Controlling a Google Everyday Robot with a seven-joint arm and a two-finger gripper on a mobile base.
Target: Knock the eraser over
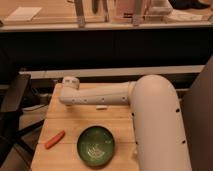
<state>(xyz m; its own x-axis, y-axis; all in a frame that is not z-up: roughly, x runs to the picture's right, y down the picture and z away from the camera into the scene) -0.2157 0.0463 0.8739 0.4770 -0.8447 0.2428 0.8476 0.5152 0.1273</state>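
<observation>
My white arm point(107, 95) reaches left across the back of the wooden table point(55, 120). The gripper is at the arm's left end, behind the round white wrist cap point(71, 82) near the table's back left corner, and is mostly hidden by the arm. The eraser is out of view; no dark block shows on the table.
A green bowl point(95, 145) sits at the table's front middle. An orange stick point(54, 139) lies at the front left. A small white piece point(101, 107) rests just under the arm. A dark chair point(12, 100) stands to the left, and a shelf runs along the back.
</observation>
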